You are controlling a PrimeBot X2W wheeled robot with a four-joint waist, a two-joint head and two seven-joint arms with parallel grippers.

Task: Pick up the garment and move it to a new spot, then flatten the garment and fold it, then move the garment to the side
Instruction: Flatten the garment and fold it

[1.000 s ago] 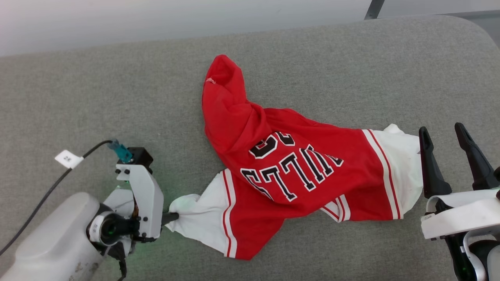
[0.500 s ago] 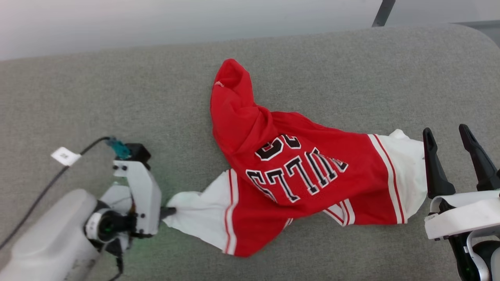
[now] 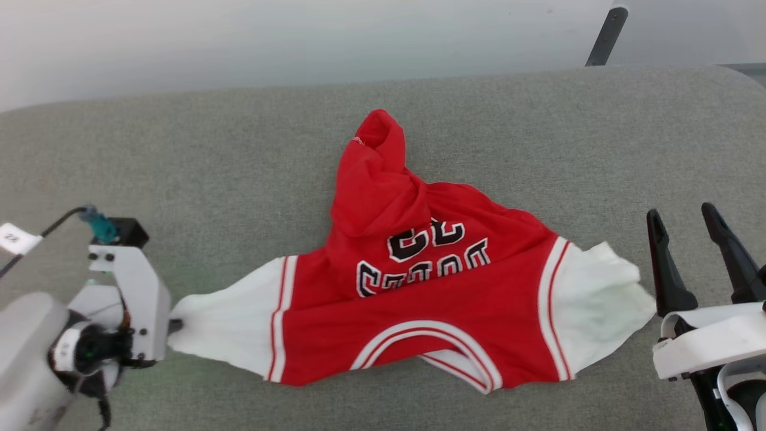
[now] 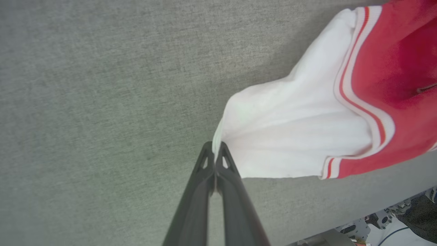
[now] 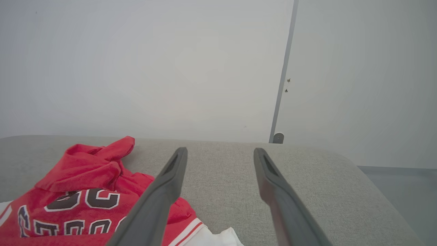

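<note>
Near the grey upholstered surface's (image 3: pixel 179 149) front edge, the red, white-sleeved jersey T-shirt (image 3: pixel 419 311) lies left-to-right: left gripper (image 4: pixel 215 155) pinches one sleeve (image 3: pixel 227 317), spread-fingered right gripper (image 3: pixel 681 211) waits just beside the other.

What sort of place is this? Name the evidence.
Probably a robot test room: a grey fabric-padded work surface, a bare pale wall behind it, and one red jersey T-shirt with white sleeves laid out.

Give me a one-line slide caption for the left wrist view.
The left gripper, shut on a white sleeve tip of the red jersey-style T-shirt, over grey fabric upholstery.
</note>
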